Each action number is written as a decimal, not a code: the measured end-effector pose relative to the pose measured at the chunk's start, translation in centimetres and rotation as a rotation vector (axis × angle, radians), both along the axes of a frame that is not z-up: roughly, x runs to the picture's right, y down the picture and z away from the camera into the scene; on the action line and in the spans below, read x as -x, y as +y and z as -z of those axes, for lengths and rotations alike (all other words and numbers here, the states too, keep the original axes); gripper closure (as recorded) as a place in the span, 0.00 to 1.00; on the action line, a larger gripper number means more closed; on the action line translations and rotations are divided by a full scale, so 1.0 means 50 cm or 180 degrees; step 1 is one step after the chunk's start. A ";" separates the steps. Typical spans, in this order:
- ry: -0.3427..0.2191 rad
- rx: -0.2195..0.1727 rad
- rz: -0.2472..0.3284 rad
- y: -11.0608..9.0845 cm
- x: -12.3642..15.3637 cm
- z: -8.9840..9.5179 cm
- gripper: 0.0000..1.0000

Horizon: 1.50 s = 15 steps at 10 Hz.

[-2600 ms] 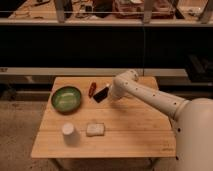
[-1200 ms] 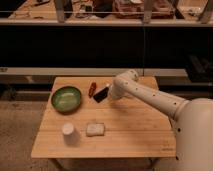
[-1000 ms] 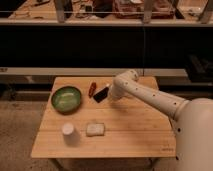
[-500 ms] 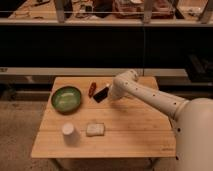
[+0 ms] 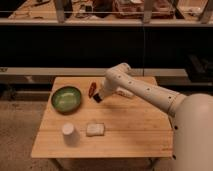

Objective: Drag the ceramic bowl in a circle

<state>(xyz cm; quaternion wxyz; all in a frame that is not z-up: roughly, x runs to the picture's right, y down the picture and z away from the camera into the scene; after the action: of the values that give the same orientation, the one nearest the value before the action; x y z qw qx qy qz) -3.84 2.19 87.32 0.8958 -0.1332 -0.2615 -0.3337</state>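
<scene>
Wooden bench point(image 5: 135, 125) fills the lower middle of the frame. Nearest, at lower left, stand a white cup point(image 5: 68, 131) and a pale flat block point(image 5: 95, 129) just beside it. Farther back, the ceramic bowl point(image 5: 66, 98) sits at the bench's left side. Right of it, apart, the gripper point(image 5: 97, 97) hangs near centre, jaws closed, close to a small red object point(image 5: 92, 89).

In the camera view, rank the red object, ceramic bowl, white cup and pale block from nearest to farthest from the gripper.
The gripper hangs over the back middle of the table.
1. red object, just beside it, toward the back.
2. ceramic bowl, at the picture's left.
3. pale block, toward the front.
4. white cup, front left.
</scene>
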 end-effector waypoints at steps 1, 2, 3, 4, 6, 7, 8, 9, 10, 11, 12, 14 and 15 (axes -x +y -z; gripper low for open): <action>-0.0427 -0.0112 0.0212 -0.023 0.064 0.039 0.98; -0.0787 -0.0212 0.0336 -0.041 0.106 0.069 0.98; -0.1049 -0.0309 0.0416 -0.058 0.134 0.092 0.98; -0.1382 -0.0451 0.0520 -0.078 0.169 0.124 0.98; -0.1724 -0.0630 0.0609 -0.102 0.201 0.159 0.98; -0.1811 -0.0688 0.0648 -0.109 0.208 0.168 0.98; -0.1806 -0.0732 0.0768 -0.107 0.205 0.163 0.98; -0.1719 -0.0733 0.0882 -0.100 0.191 0.146 0.99; -0.1528 -0.0706 0.1075 -0.083 0.160 0.107 0.99; -0.1339 -0.0662 0.1218 -0.068 0.132 0.068 0.92; -0.1262 -0.0634 0.1256 -0.060 0.126 0.049 0.85; -0.1186 -0.0586 0.1138 -0.058 0.139 0.020 0.63; -0.1162 -0.0574 0.1089 -0.059 0.142 0.012 0.55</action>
<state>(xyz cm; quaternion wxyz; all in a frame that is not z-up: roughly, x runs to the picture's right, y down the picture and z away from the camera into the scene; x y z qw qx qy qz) -10.92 -0.74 86.72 0.7726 -0.0328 -0.3617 -0.5208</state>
